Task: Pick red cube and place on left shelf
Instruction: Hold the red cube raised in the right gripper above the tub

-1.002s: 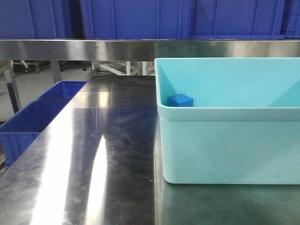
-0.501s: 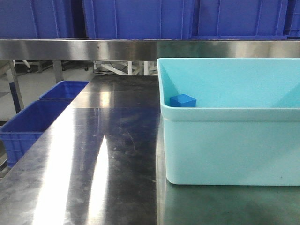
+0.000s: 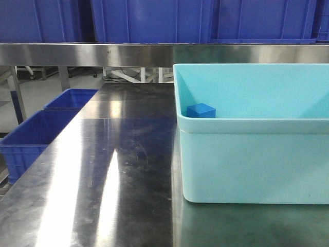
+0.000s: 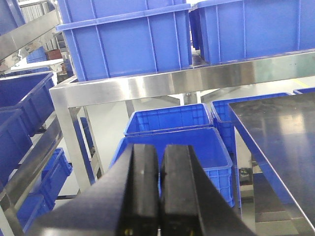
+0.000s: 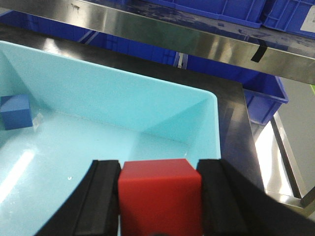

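Steel table (image 3: 103, 170) carries a cyan tub (image 3: 247, 159) on its right half. Left shelf (image 4: 34, 152) with blue crates (image 4: 19, 103) stands beside the table. Left gripper (image 4: 160, 191): fingers pressed together, holding nothing. Right gripper (image 5: 160, 194): pinching the red cube (image 5: 160, 196) between both pads, above the tub's interior. Blue cube (image 3: 200, 110) sits in the tub's far left corner, well apart from the red cube

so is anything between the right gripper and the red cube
No, nothing: the red cube sits clamped in the right gripper, over the cyan tub; the blue cube lies apart in its corner.
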Controlling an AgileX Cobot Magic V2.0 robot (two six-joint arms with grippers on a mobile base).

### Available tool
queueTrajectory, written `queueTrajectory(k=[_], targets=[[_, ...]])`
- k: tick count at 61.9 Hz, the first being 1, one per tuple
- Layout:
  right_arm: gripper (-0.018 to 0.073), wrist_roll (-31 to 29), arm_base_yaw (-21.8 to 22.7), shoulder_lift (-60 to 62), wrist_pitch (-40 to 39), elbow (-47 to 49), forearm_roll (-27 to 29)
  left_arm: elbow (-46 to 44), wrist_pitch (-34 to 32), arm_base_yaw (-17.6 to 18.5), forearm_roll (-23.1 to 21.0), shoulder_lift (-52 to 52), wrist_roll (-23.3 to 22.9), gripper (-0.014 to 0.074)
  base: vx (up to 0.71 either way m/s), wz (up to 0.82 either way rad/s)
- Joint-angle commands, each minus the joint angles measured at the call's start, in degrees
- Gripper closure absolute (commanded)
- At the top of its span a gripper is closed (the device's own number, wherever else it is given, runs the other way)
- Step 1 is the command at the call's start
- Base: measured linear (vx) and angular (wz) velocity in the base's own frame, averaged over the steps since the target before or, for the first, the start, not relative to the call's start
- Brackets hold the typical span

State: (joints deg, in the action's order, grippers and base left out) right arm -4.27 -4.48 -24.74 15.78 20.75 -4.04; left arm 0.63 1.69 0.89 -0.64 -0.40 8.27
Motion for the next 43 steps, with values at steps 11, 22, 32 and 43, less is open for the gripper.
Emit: queueTrajectory(k=[11, 22, 32, 43], targets=[[0.0494, -0.4, 0.3, 0.0, -5.2, 1.6, -0.6, 1.3, -5.2, 0.3, -0.3, 0.0, 0.0, 0.0491, 0.0, 0.0], [0.0494, -0.4, 0.3, 0.0, -5.2, 1.6, -0.6, 1.3, -5.2, 0.3, -0.3, 0.0, 0.0, 0.0491, 0.01, 0.08], [0.0494, -0.4, 0.3, 0.0, -5.2, 1.6, -0.6, 1.3, -5.2, 0.3, -0.3, 0.0, 0.0, 0.0491, -0.04, 0.02], [0.0494, -0.4, 0.3, 0.0, -5.2, 1.6, -0.6, 1.3, -5.2, 0.3, -0.3, 0.0, 0.0, 0.0491, -0.02, -0.09]])
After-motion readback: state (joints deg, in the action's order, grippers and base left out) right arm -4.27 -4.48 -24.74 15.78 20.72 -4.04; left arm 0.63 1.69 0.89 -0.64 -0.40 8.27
